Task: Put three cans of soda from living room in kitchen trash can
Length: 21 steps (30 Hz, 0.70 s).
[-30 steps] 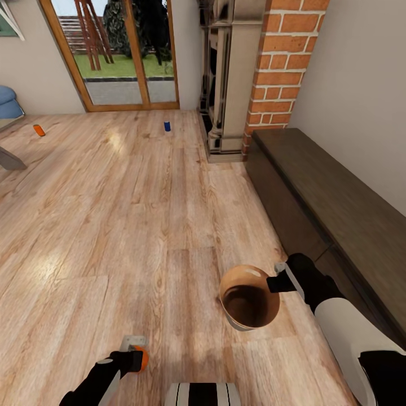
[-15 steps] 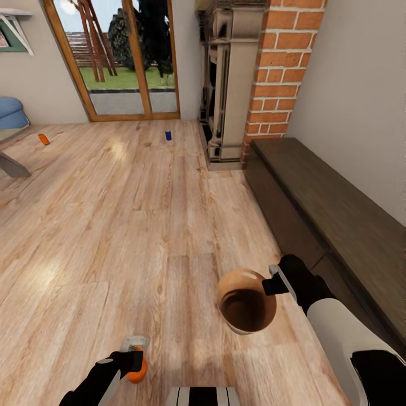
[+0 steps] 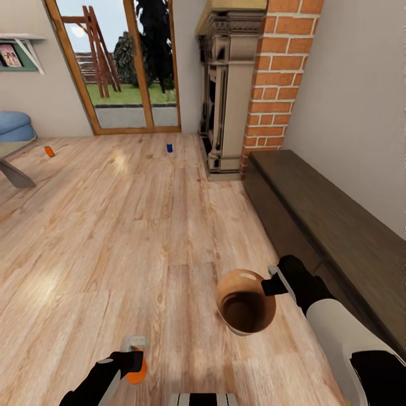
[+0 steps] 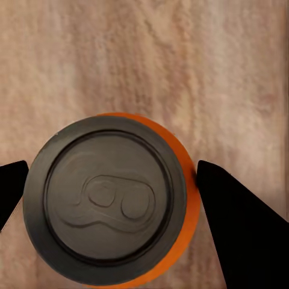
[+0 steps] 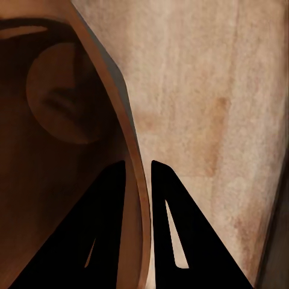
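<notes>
The trash can [image 3: 246, 307] hangs above the wood floor [image 3: 141, 225], its rim pinched between the closed fingers [image 5: 108, 229] of the right gripper [image 3: 269, 285]; its brown inside looks empty. Well to the left of the trash can, nearer the robot, the left gripper [image 3: 134, 361] has its fingers clamped on an orange soda can [image 4: 111, 198], dark grey top facing the wrist camera. Far beyond the trash can, a blue soda can [image 3: 169, 148] stands on the floor near the glass doors [image 3: 121, 67], and another orange can [image 3: 49, 151] lies further left, near the blue sofa [image 3: 14, 125]. Right of the trash can runs a long dark low cabinet [image 3: 332, 225], with the brick fireplace [image 3: 248, 84] at its far end.
</notes>
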### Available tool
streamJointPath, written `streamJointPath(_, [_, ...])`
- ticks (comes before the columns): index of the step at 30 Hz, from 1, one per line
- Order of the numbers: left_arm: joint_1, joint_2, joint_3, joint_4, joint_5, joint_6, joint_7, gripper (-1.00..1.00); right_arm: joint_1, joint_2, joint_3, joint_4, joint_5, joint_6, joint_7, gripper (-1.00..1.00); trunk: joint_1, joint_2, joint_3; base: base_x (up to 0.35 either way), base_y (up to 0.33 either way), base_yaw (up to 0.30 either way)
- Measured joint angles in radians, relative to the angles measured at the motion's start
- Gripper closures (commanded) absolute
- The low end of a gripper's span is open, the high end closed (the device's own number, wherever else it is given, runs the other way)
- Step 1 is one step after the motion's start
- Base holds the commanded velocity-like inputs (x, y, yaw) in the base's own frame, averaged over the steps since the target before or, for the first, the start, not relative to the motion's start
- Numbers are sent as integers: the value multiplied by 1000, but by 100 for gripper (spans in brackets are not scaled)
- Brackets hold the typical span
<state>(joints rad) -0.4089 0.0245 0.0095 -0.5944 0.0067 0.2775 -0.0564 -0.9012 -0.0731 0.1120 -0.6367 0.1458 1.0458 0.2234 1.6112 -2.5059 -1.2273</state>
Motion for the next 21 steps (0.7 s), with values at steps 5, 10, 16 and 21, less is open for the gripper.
streamJointPath(5, [0,1,-1,-1,0,2,-1,100,1,1,2,0,1,0,0,100,-2,1,19,0,0,0])
streamJointPath(10, [0,1,-1,-5,0,6,-2,100,1,1,3,1,0,0,0,100,-5,2,39,0,0,0])
streamJointPath(16, [-6,11,1,-147,2,111,-45,100,1,2,5,5,-1,0,0,100,-7,4,62,0,0,0])
streamJointPath(21, [-11,64,7,-465,-4,332,-183,100,1,11,6,9,6,0,-1,100,-10,5,81,0,0,0])
